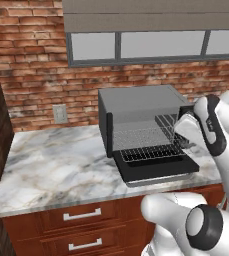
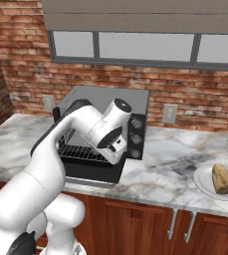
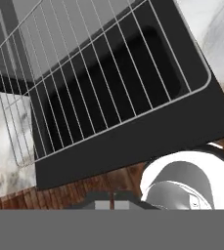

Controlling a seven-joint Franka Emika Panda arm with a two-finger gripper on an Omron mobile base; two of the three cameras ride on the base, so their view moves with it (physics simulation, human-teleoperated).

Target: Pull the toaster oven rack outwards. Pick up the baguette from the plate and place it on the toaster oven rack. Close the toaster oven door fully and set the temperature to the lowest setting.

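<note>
The dark toaster oven (image 1: 136,100) stands on the marble counter with its door (image 1: 156,172) dropped flat. The wire rack (image 1: 148,150) sticks out over the door, and in the hand view the rack (image 3: 99,83) lies above the black door panel (image 3: 147,141). My gripper (image 3: 112,201) is shut with nothing between its tips; it hovers above the rack's front right part, apart from it. The three knobs (image 2: 137,138) show just right of my hand. Far to the right, the tan baguette (image 2: 223,179) lies on a white plate (image 2: 202,185).
A brick wall with a window runs behind the counter, with outlets (image 1: 60,114) (image 2: 170,113) on it. Wooden drawers (image 1: 82,215) sit below the counter's front edge. Bare marble (image 2: 170,159) lies between the oven and the plate.
</note>
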